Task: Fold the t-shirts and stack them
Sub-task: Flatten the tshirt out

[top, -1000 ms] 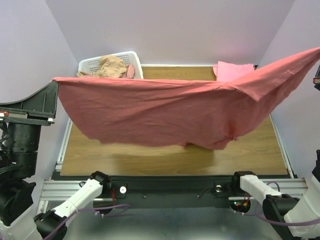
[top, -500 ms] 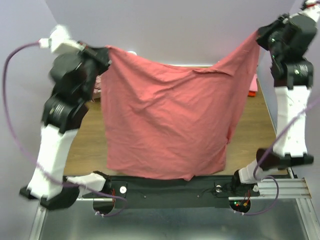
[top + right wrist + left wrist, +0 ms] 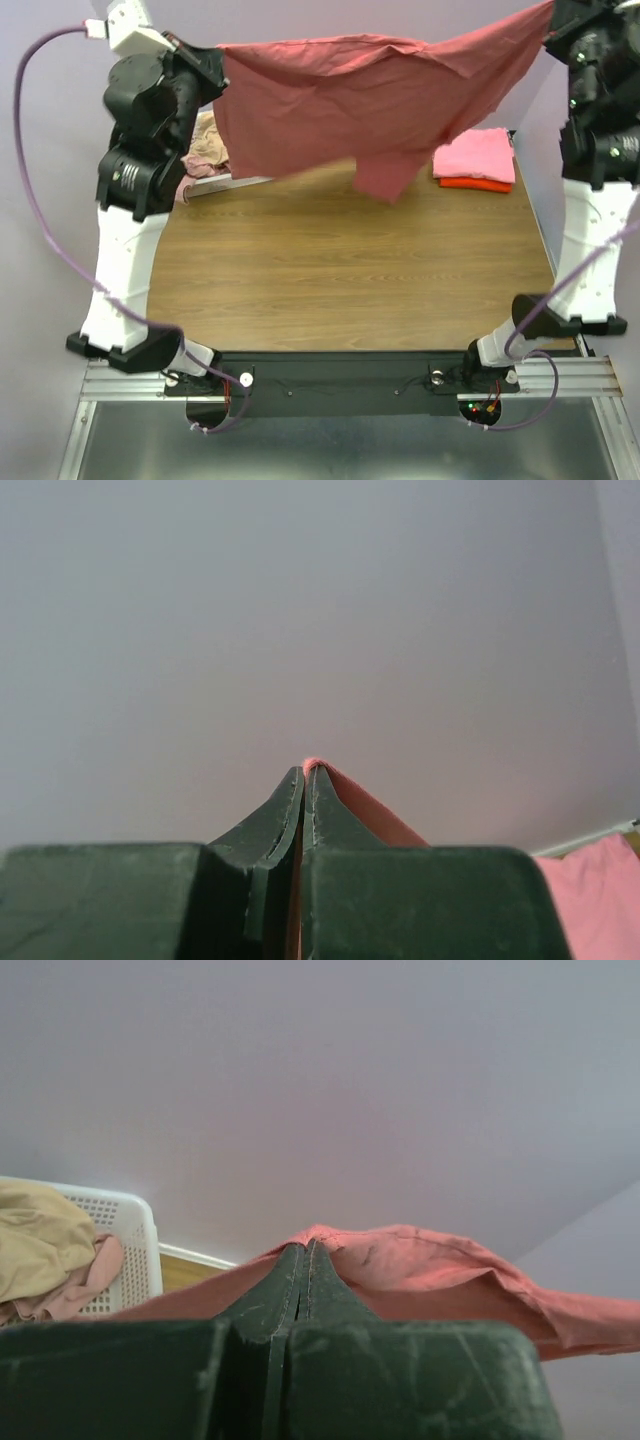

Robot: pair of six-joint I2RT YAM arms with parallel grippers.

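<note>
When viewed from above, five t-shirts in all: one dusty red t-shirt strung in the air between the two raised arms, over the far part of the table. One bright pink t-shirt folded on top of one orange-red t-shirt at far right. One tan t-shirt and one pale rose t-shirt heaped in the basket at far left. Left gripper and right gripper each pinching a top corner.

From the left wrist: jaws pressed together on a fold of red cloth. Basket lattice plain only here, tan and rose shirts inside.

From the right wrist: jaws shut on a thin red edge. Otherwise mostly bare wall, with the bright pink t-shirt at lower right. Orange-red t-shirt seen from above alone.
</note>
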